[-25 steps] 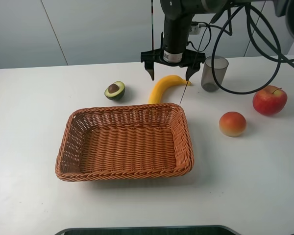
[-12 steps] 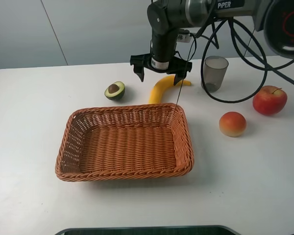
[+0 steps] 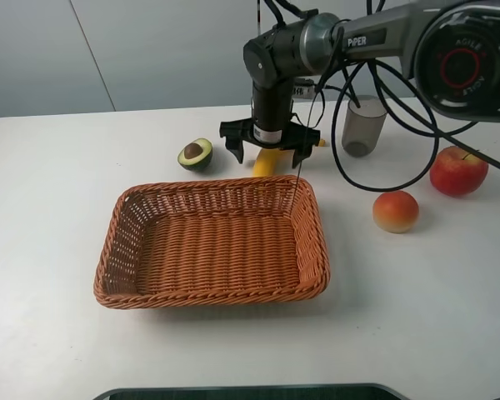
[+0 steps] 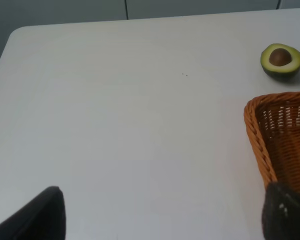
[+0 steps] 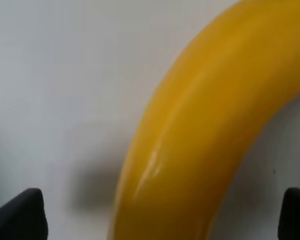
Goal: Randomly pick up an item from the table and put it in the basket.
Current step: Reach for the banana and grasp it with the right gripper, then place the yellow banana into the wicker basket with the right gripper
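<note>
**R gripper open over banana; banana on table behind basket**

1. R gripper (image 3: 270, 158): pointing straight down just past the basket's far rim. Jaws spread wide. One fingertip is on the avocado side of the banana, the other on the cup side.

2. Banana (image 3: 265, 165): lies on the table (image 3: 50, 208), just beyond the far rim of the basket (image 3: 217, 188) and outside it. Seen from above, most of it is hidden by the gripper body. Only a yellow stretch between the fingertips and a tip sticking out toward the cup show.

3. R wrist view: banana (image 5: 190, 140) fills the space between the jaws as a broad yellow arc. The two dark fingertips (image 5: 20, 215) sit at opposite edges of the view. White table shows between each tip and the fruit, so neither tip touches the banana. It is straddled, not clamped.

4. L gripper (image 4: 165, 220): seen in its own wrist view only. Jaws apart, holding nothing, bare table between the tips. A basket corner (image 4: 257, 130) is near one fingertip, and the avocado (image 4: 281, 60) lies beyond that corner.

5. Other items on the table:
   - avocado half (image 3: 195, 154), cut side up, near the banana on its left;
   - grey cup (image 3: 365, 125), upright, to the banana's right;
   - red apple (image 3: 458, 170), far right;
   - orange-red fruit (image 3: 395, 211), between apple and basket.

6. Basket interior: no items in it.
</note>
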{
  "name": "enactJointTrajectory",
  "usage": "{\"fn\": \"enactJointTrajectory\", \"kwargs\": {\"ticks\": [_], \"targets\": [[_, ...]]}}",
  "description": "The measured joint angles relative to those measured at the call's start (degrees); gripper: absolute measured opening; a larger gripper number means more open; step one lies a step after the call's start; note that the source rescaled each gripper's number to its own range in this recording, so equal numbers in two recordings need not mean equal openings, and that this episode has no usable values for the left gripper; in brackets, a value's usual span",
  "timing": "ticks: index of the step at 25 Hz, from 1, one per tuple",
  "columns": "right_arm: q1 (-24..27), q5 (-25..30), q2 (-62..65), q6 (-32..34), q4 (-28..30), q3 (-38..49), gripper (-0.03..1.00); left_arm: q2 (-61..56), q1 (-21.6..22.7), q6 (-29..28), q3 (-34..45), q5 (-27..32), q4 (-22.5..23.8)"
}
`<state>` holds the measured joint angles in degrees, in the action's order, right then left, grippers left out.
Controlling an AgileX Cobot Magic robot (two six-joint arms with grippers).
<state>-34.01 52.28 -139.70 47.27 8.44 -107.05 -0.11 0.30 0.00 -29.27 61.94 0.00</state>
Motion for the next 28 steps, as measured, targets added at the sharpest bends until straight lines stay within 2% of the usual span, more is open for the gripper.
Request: {"fn": "enactJointTrajectory", "kwargs": {"ticks": [1, 2, 3, 5, 6, 7, 8, 28], "targets": [[0.0, 0.0, -0.26, 0.0, 0.0, 0.0, 0.93, 0.0, 0.0, 0.0, 0.0, 0.0, 0.0], [0.0, 0.0, -0.39, 0.0, 0.0, 0.0, 0.85, 0.0, 0.0, 0.0, 0.0, 0.0, 0.0], [0.0, 0.0, -0.49, 0.0, 0.0, 0.0, 0.73, 0.0, 0.0, 0.0, 0.0, 0.0, 0.0], [0.0, 0.0, -0.53, 0.0, 0.0, 0.0, 0.39, 0.0, 0.0, 0.0, 0.0, 0.0, 0.0], [-0.09, 0.0, -0.63, 0.0, 0.0, 0.0, 0.16, 0.0, 0.0, 0.0, 0.0, 0.0, 0.0], [-0.13, 0.0, -0.62, 0.0, 0.0, 0.0, 0.0, 0.0, 0.0, 0.0, 0.0, 0.0, 0.0], [-0.22, 0.0, -0.62, 0.0, 0.0, 0.0, 0.03, 0.0, 0.0, 0.0, 0.0, 0.0, 0.0], [-0.22, -0.21, -0.82, 0.57, 0.0, 0.0, 0.02, 0.0, 0.0, 0.0, 0.0, 0.0, 0.0]]}}
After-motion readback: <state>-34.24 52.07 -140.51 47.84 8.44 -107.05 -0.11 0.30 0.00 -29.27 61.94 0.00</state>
